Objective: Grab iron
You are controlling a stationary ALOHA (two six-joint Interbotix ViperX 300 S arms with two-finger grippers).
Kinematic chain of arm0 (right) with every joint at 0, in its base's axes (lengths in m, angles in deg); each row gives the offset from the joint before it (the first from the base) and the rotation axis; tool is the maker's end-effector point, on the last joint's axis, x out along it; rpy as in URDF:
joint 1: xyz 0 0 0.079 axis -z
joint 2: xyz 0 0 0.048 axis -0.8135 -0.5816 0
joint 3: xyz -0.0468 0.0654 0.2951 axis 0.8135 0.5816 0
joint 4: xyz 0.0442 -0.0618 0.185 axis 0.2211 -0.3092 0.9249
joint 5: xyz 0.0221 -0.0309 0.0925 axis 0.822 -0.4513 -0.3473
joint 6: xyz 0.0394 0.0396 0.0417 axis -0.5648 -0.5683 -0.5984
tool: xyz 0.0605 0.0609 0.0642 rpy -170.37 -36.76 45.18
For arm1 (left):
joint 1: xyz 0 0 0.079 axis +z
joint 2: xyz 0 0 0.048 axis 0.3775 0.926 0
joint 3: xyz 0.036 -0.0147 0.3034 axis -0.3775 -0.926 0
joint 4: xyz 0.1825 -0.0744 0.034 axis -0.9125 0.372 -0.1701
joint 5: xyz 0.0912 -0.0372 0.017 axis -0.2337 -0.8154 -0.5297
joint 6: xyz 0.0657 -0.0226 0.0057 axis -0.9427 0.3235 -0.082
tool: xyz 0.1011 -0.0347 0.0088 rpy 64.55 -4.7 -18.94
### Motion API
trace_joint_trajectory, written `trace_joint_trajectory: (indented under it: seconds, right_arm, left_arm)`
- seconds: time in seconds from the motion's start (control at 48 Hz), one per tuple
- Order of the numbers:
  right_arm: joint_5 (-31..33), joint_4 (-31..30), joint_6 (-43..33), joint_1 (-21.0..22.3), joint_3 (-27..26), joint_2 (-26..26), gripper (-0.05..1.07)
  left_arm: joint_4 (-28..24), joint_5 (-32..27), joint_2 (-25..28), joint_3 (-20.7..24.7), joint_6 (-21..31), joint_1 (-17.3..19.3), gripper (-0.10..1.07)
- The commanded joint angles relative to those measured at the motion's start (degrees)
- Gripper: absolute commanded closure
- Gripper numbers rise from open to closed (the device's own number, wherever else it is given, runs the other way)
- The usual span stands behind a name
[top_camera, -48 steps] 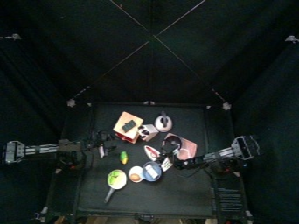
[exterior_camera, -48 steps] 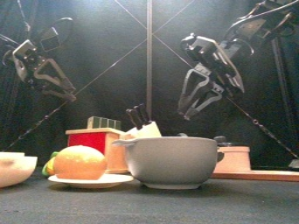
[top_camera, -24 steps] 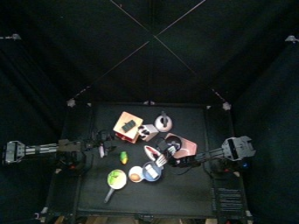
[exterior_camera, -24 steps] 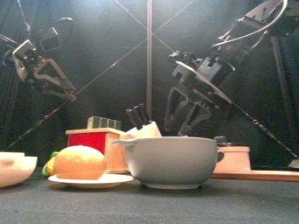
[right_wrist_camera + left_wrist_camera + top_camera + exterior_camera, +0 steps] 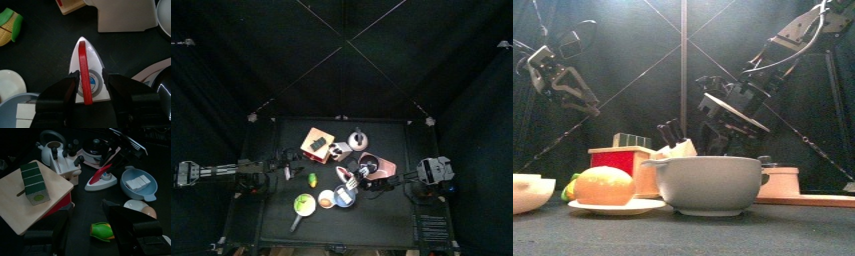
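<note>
Below my right gripper [image 5: 85, 90], in the lower middle of the right wrist frame, lies the iron [image 5: 85, 67]: white teardrop body, red handle running along its length, tip pointing to the upper edge of the frame. My right jaws are spread, one on each side of the iron's broad rear end; contact with it cannot be confirmed from this view. In the top view the iron [image 5: 346, 176] sits on the worktop [image 5: 401, 215] right of centre, just beside the pink tray [image 5: 373, 165] and the blue bowl [image 5: 346, 196]. In the left wrist frame the iron [image 5: 101, 177] appears at centre, with the right arm coming down onto it from the upper right.

My left gripper [image 5: 100, 228] hangs above the worktop at the left side of the top view, well apart from the iron; its jaws are spread and hold nothing. Beneath it lie a green and yellow item [image 5: 101, 230] and a wooden board [image 5: 27, 193] bearing a green block.

In the front view the right gripper [image 5: 727, 112] hangs low behind the grey bowl [image 5: 711, 182].
</note>
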Motion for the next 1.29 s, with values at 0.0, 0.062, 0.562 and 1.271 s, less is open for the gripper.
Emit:
trace_joint_trajectory:
  seconds: [0.0,0.062,0.562,1.271]
  right_arm:
    - [0.1,-0.1,0.1,0.4,-1.2,0.9,0.33]
    - [-0.1,-0.1,0.1,0.5,-1.1,0.9,0.37]
    - [0.3,-0.4,3.4,0.1,-1.4,4.7,0.55]
    - [0.3,3.0,8.7,0.0,-2.7,5.3,0.55]
  left_arm:
    - [0.0,0.3,0.1,0.7,0.1,0.1,0.11]
    - [0.0,0.3,0.2,0.7,0.1,0.1,0.11]
    - [0.0,0.3,0.1,0.7,0.1,0.1,0.11]
    - [0.0,0.3,0.1,0.8,0.1,0.1,0.11]
